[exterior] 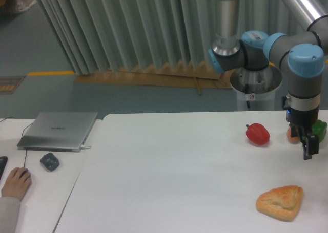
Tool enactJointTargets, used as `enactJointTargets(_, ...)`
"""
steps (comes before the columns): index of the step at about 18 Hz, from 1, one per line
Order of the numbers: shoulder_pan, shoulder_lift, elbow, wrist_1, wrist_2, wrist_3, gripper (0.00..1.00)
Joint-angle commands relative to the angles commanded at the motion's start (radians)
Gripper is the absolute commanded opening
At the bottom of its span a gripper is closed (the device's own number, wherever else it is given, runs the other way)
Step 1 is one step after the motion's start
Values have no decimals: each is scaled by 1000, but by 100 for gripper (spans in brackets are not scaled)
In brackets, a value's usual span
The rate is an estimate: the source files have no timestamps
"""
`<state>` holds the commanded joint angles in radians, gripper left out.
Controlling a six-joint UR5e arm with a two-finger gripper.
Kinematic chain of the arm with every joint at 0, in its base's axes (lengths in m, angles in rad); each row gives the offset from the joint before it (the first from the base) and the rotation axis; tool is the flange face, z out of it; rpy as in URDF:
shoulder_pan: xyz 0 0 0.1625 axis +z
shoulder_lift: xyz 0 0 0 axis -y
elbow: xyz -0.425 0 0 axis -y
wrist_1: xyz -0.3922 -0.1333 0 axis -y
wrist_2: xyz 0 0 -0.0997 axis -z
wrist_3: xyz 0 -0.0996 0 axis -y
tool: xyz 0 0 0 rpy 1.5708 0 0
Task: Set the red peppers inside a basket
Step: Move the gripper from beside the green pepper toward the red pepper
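Observation:
The red pepper [258,134], glossy and lobed with a short dark stem, lies on the white table [179,176] at the right. My gripper [308,150] hangs to its right, apart from it, high above the table and pointing down. It holds nothing that I can see. I see its fingers edge-on, so I cannot tell whether they are open or shut. No basket is in view.
A green pepper [321,129] and a small brown egg [291,135] sit right behind the gripper. A piece of flat bread [280,203] lies at the front right. On the left desk are a closed laptop [57,130], a mouse [49,162] and a person's hand [15,182].

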<state>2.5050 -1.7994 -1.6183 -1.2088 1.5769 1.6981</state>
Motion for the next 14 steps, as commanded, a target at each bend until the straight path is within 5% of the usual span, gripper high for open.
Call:
enactJointTargets(4,-3,-2,17,2,-23,-31,100)
enactJointTargets(8,-8,-2,-63,40,-95,-93,100)
enactJointTargets(14,-9,2,-69,34,-51,28,100)
